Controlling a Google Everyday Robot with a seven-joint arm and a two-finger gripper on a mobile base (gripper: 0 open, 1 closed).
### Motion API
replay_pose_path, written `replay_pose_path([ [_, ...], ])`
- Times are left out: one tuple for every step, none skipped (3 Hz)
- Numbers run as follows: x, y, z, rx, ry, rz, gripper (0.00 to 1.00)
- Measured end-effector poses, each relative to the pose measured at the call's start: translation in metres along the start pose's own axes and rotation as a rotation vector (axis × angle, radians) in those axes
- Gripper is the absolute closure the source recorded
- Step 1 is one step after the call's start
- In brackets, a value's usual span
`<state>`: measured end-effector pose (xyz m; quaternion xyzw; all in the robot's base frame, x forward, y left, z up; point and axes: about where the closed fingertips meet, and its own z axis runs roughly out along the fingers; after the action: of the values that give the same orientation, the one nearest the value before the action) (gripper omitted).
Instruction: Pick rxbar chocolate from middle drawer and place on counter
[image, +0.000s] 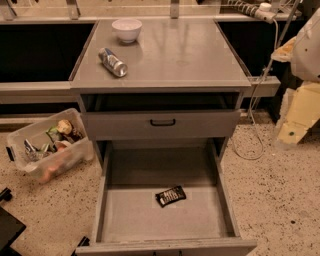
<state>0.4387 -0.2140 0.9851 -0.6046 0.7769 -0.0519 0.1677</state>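
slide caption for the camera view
Open middle drawer holds the rxbar chocolate; can and bowl sit on the counter; gripper open at the right edge.

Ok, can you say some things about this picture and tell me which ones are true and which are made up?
1. The rxbar chocolate lies in the open middle drawer. True.
2. The silver can stands upright on the counter. False: it lies on its side.
3. A white bowl sits on the counter. True.
4. The gripper is holding the bar. False: the gripper is open and empty, and the bar lies alone on the drawer floor.
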Motion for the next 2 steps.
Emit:
replay_pose_path([
  [0.0000, 0.0000, 0.0000, 0.000, 0.000, 0.000, 0.00],
  [-0.0039, 0.0030, -0.0009, 0.030, -0.002, -0.003, 0.00],
])
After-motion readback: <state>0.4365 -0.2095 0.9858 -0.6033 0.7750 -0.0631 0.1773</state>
